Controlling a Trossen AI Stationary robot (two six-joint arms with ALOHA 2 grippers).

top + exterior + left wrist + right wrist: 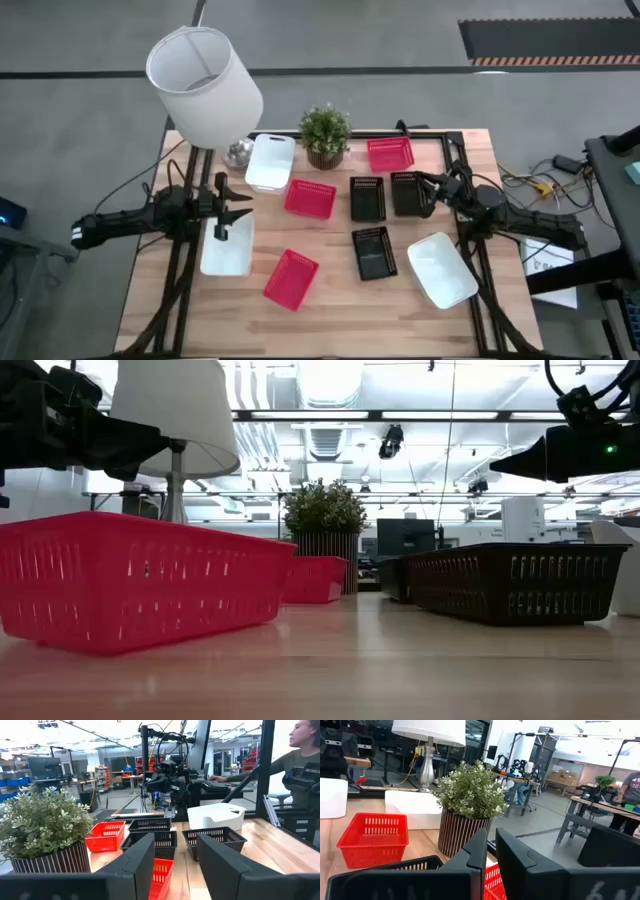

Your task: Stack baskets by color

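Nine baskets lie spread over the wooden table. The white ones are at the far left (270,162), the near left (228,248) and the near right (441,268). The red ones are at the far right (390,154), the middle (310,198) and the near middle (291,278). Two black ones (367,198) (408,193) stand side by side, and a third (373,252) is nearer. My left gripper (243,206) (175,862) hovers open over the near-left white basket's far end. My right gripper (422,190) (491,851) is shut and raised over the right-hand black basket (380,870).
A lamp with a big white shade (205,80) stands at the far left corner, its foot (238,153) beside the far white basket. A potted plant (325,135) stands at the far middle. A person (300,755) sits beyond the table's right side.
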